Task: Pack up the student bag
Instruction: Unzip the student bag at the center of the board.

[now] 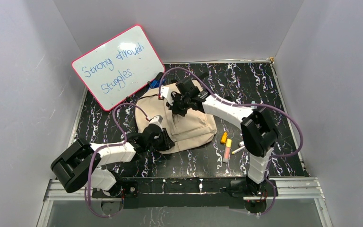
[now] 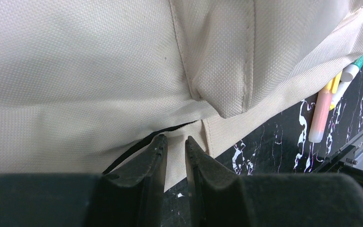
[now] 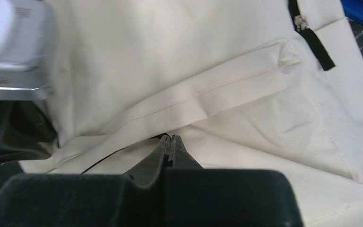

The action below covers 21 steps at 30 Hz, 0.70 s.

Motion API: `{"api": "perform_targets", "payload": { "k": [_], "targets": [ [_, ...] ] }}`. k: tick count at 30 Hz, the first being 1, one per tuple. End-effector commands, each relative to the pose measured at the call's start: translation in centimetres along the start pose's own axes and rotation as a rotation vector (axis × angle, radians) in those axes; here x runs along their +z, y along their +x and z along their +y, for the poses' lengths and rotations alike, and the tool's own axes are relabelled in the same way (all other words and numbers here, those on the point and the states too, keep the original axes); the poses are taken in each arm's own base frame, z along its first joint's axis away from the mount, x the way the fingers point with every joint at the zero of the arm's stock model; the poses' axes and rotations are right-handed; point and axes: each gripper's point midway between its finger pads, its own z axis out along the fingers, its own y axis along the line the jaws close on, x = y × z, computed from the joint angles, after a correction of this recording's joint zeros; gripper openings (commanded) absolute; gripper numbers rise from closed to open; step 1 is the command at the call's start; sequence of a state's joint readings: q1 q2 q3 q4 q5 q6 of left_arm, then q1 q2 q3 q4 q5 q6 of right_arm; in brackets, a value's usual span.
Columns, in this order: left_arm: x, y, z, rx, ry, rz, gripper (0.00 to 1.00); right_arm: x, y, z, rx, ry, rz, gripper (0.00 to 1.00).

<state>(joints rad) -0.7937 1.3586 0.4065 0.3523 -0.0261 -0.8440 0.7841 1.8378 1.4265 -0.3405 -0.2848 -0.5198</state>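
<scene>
The beige student bag [image 1: 194,125] lies flat mid-table, and its fabric fills the left wrist view [image 2: 75,71] and the right wrist view [image 3: 217,47]. My left gripper [image 1: 164,142] is at the bag's near left edge. Its jaws [image 2: 175,139] are nearly together, with the bag's hem fabric between them beside a black zipper line. My right gripper [image 1: 178,105] is moving over the bag's middle. Its jaws [image 3: 171,138] are pressed together, their tips pinching at a black zipper line under a fabric fold. What lies inside the bag is hidden.
An orange marker [image 1: 223,137], a yellow-pink highlighter [image 1: 227,150] and a white pen [image 1: 238,150] lie right of the bag; the highlighter also shows in the left wrist view [image 2: 320,116]. A whiteboard [image 1: 118,66] leans at the back left. A blue item [image 1: 155,82] sits behind the bag.
</scene>
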Motion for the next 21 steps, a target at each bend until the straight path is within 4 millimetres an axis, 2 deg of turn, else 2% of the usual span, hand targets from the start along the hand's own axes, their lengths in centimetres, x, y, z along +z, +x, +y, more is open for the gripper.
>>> {"api": "perform_targets", "payload": {
  "k": [1, 9, 16, 21],
  "targets": [
    [-0.9, 4.0, 7.0, 0.027, -0.26, 0.116, 0.21, -0.5, -2.9, -5.3, -0.025, 0.155, -0.062, 0.0],
    [-0.6, 4.1, 6.9, 0.035, -0.267, 0.13, 0.21, 1.5, -2.5, -9.5, -0.009, 0.23, -0.061, 0.0],
    [-0.6, 4.1, 6.9, 0.04, -0.27, 0.135, 0.21, 2.7, -2.9, -13.3, 0.017, 0.29, -0.118, 0.0],
    [-0.6, 4.3, 7.1, 0.038, -0.279, 0.141, 0.21, 2.9, -3.6, -14.9, 0.01, 0.322, -0.161, 0.0]
  ]
}}
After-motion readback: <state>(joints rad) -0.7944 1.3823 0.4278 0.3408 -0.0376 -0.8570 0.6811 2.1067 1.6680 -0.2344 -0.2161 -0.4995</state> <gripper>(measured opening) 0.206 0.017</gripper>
